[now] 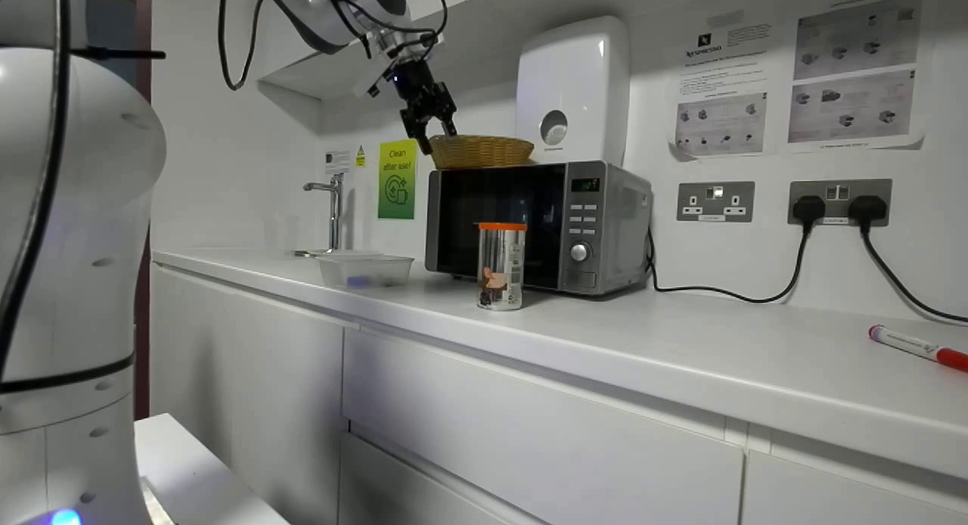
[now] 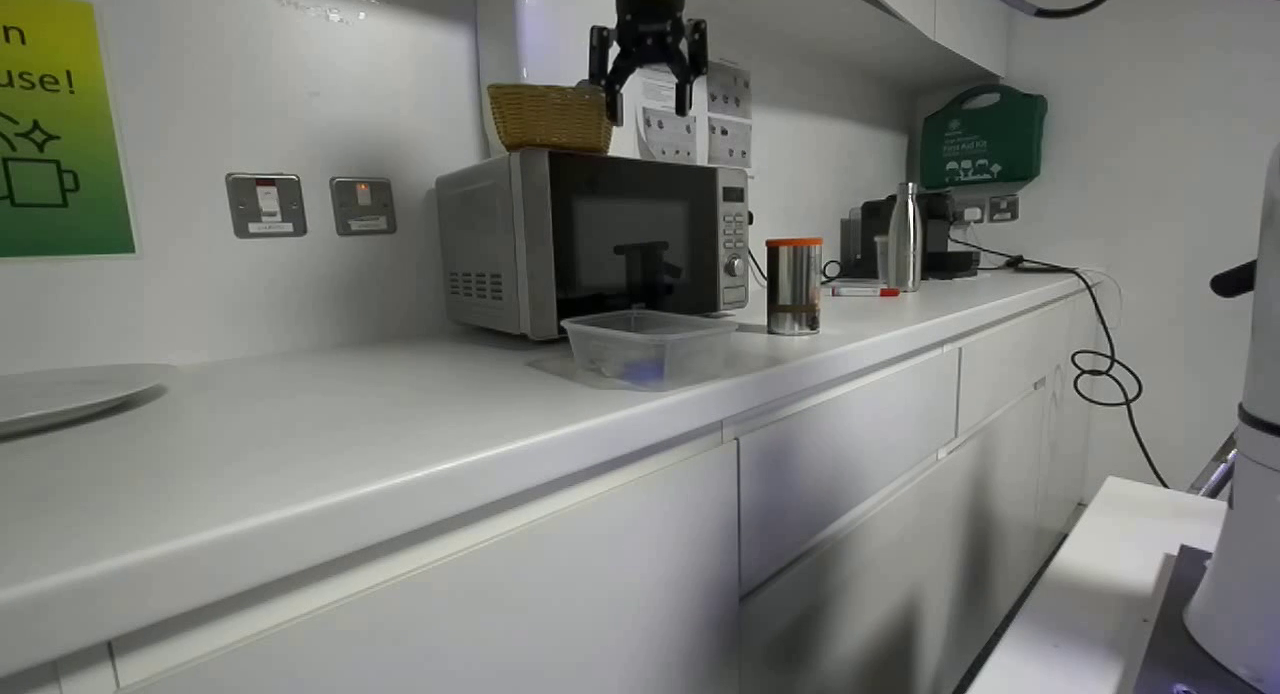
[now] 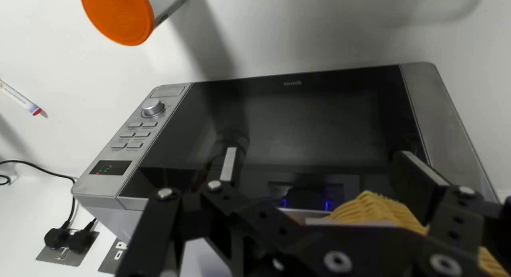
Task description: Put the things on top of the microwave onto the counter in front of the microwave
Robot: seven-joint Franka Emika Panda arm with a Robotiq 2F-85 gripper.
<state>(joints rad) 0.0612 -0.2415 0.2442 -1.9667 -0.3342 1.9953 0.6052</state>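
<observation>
One wicker basket [image 1: 484,153] sits on one microwave [image 1: 543,230] on one counter [image 1: 681,336], near one gripper [image 2: 650,115], its two fingers [image 2: 684,96] apart.

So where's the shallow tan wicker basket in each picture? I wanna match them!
In an exterior view: the basket is above the middle.
In an exterior view: the basket is near the top, left of the middle.
In the wrist view: the basket is bottom right, partly hidden by the black two-fingered gripper.
Shared landmark: the boxy silver dark-doored microwave, in all three.
</observation>
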